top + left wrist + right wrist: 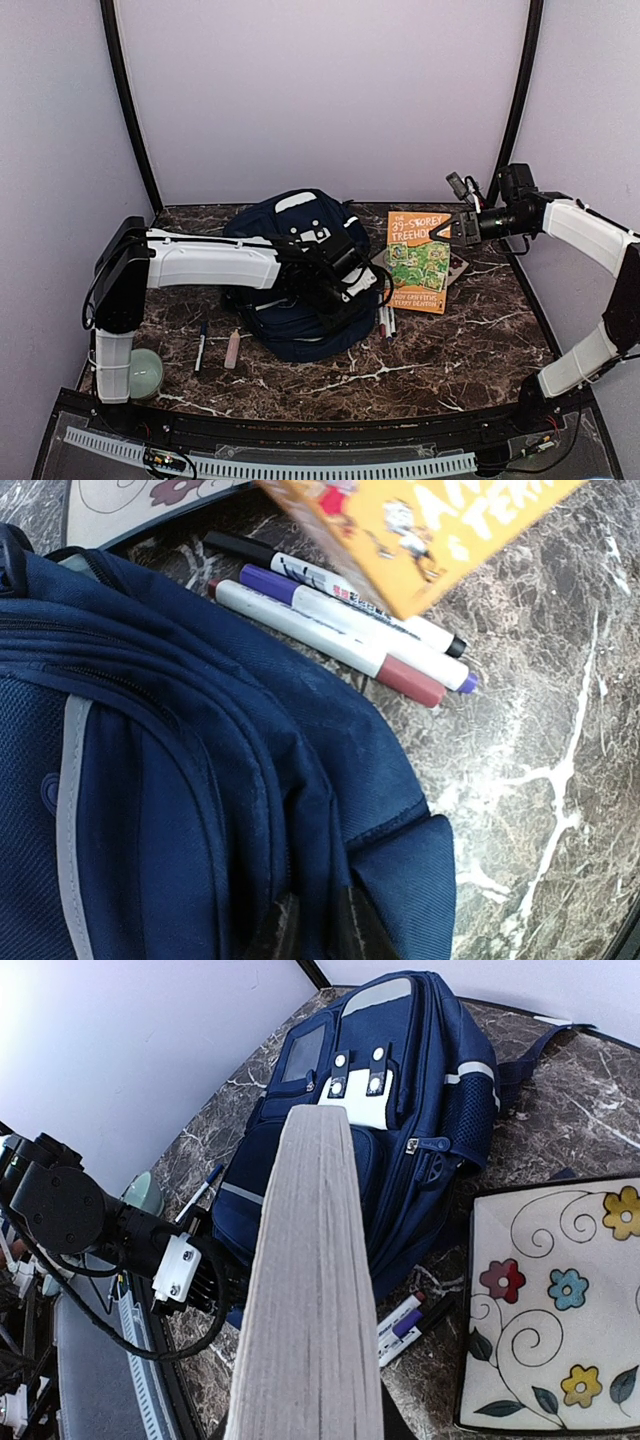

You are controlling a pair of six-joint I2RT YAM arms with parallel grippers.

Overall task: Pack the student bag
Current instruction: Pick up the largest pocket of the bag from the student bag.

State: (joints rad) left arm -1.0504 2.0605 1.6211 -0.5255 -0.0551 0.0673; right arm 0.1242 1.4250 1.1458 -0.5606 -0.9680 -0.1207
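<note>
The student bag [290, 250], a navy backpack with grey stripes, lies in the middle of the marble table. My left gripper [345, 298] is at the bag's near right edge. In the left wrist view its two dark fingertips [268, 932] are still apart at a raised fold of the bag's blue fabric [180, 810]. My right gripper [441, 232] is shut on the top corner of an orange paperback book [418, 262] and holds it tilted above the table, right of the bag. The book's grey page edge [315, 1280] fills the middle of the right wrist view, pointing at the bag [400, 1100].
Three markers [340, 628] lie side by side on the table between bag and book. A floral notebook [550, 1300] lies under the lifted book. Left of the bag are a pen [200, 346], a pinkish stick [233, 349] and a pale green round object [146, 373].
</note>
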